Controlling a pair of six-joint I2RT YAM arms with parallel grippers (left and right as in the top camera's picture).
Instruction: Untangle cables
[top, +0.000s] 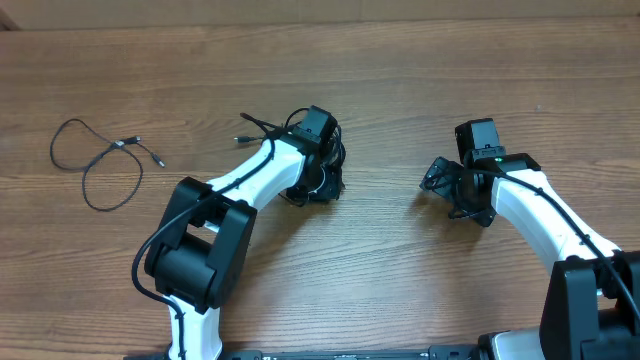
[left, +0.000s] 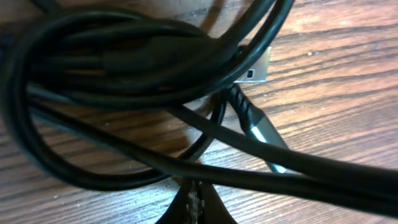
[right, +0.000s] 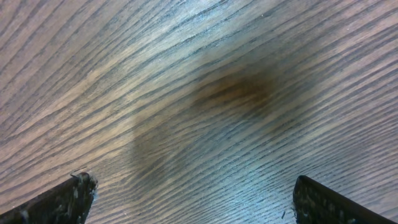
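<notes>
the left tool (left: 196, 208) sits low at the tangled cables (left: 124, 62) near the middle of the bench (top: 400, 60), jaws fully closed. its tips meet right under a crossing strand, and i cannot tell whether that strand is actually pinched. i judge the low approach is meant to single out one cord beside the silver plug (left: 256, 67). the right tool (top: 452, 192) hovers well apart over bare wood, jaws wide, holding nothing, probably staged to take a second strand. one loose cable (top: 95, 160) lies spread far left, clear of the knot. i treat it as separated.
</notes>
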